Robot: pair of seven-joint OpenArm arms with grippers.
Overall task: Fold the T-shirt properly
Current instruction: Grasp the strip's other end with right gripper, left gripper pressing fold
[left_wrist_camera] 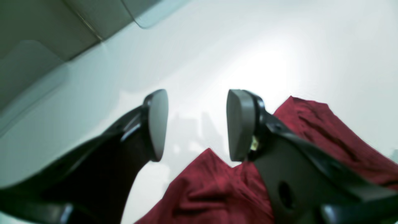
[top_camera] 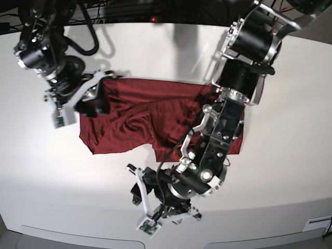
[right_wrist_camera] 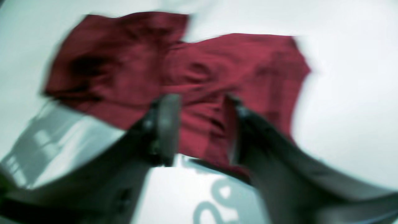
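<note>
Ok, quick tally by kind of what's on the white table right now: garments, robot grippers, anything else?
Garments: 1, the dark red, thin, wrinkly long-sleeved T-shirt, lying crumpled on the white table.
Grippers: 2, the left gripper, open over bare table, and the right gripper, open above the shirt.
Other loose items: 0 visible.
Total: 3.
</note>
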